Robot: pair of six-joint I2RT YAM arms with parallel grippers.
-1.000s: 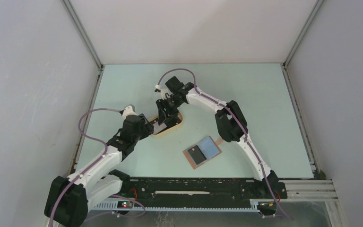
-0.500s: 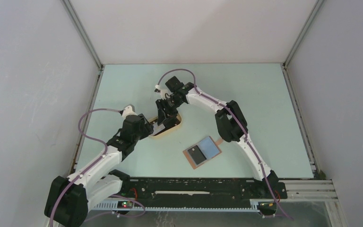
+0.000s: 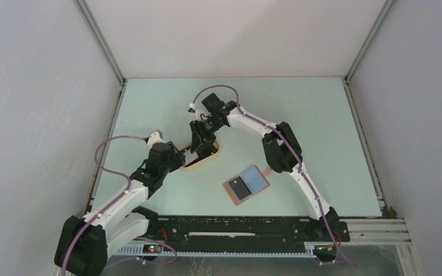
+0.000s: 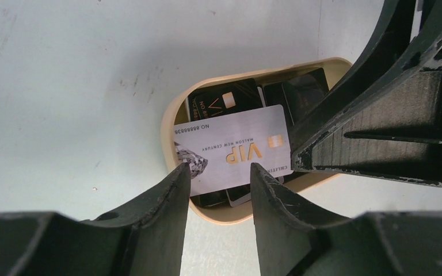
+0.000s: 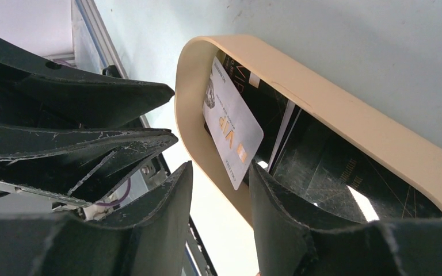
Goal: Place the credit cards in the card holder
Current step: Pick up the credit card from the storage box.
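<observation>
We have the left gripper (image 4: pixel 218 169) and right gripper (image 5: pixel 220 172), jaws apart, close over the pale credit card (image 4: pixel 236 144) tilted in the tan tray (image 4: pixel 218 214)

Table (image 3: pixel 299 126): tray (image 3: pixel 209 157) sits left of centre, long axis running from near-left to far-right.

Credit cards (image 4: pixel 236 146) lie inside the tray in an overlapping heap. One card lies on top, across the others, with one short end against the tray wall.

Left gripper (image 4: pixel 218 169) is at the tray's near-left end, fingertips over the top card's edge. Right gripper (image 5: pixel 220 169) is over the tray's far-right part, facing the left one.

Card holder (image 3: pixel 246 184) lies flat on the table, right of the tray and nearer the arm bases, well apart from it. One card lies on its left half.
</observation>
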